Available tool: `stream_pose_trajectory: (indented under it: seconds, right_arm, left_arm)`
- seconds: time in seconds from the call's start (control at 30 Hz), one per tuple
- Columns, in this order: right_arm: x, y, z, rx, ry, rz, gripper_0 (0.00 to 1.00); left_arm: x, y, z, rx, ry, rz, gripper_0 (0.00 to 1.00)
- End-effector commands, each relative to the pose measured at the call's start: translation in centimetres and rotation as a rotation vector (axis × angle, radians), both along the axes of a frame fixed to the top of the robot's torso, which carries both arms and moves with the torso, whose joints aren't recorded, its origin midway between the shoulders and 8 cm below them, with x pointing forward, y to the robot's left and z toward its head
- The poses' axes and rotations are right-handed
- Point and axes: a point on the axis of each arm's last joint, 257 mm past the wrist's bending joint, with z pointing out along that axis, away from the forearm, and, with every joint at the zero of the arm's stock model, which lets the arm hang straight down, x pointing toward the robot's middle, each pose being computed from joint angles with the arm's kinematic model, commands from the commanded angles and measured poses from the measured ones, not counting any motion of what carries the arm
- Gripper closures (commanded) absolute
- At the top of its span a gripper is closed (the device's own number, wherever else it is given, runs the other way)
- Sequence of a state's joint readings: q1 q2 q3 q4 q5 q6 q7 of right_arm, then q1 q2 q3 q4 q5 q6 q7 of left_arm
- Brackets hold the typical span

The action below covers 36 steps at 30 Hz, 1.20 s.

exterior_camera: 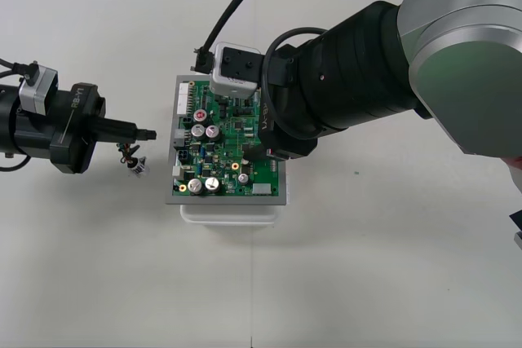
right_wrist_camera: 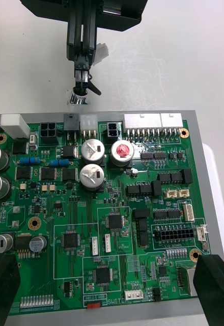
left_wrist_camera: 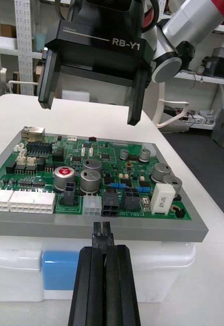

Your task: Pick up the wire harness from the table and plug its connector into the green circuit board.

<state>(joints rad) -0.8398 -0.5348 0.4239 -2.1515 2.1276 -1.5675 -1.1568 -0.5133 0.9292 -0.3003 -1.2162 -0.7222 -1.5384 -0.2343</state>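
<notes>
Status: pick is done, insertion is not.

- Left claw (exterior_camera: 147, 132) sits over the table (exterior_camera: 367, 266) just left of the board (exterior_camera: 232, 140), pointing right at its left edge. Fingers are closed tight, pinching the black plug (left_wrist_camera: 103, 238) of the harness (exterior_camera: 130, 155) at the tips.
- The wires hang below the fingers with the round metal socket (right_wrist_camera: 79, 98) at the bottom, low over the table. Can't tell if it touches the surface.
- The plug is clear of the board. It is near the row of connectors (left_wrist_camera: 99, 208) on the left edge, with a visible gap. From the left wrist view it looks roughly in line with the black and white headers there. Can't tell which one is the target.
- Right claw (left_wrist_camera: 89, 113) hangs above the middle of the board, spread wide, gripping nothing and touching nothing I can see.
- Board sits flat on its white base (exterior_camera: 231, 213).

Left to do, my read: fine alignment of the plug to its header, then the push in, then release. Call it about halfway. The hard part is ahead: the plug is small and held only at the fingertips, so any tilt will likely make it snag on the header rim. The dangling socket end could also drag as the claw goes in.
</notes>
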Motion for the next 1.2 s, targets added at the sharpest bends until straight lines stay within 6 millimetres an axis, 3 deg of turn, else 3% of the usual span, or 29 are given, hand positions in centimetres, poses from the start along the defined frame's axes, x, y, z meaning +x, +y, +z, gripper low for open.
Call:
stream_pose_trajectory:
  seconds: [0.03,0.63,1.2]
  right_arm:
    - [-1.4,1.1,-0.3,-0.021,-0.025,0.07,0.0]
    - [-1.4,1.0,-1.8,-0.041,-0.022,0.067,0.0]
    - [-1.5,1.7,-1.6,-0.03,-0.031,0.07,0.0]
  left_arm:
    - [-0.5,-1.4,1.2,-0.007,-0.083,-0.071,1.0]
    - [-0.4,-2.3,0.9,-0.002,-0.092,-0.086,1.0]
    - [-0.7,-3.0,0.3,0.011,-0.098,-0.108,1.0]
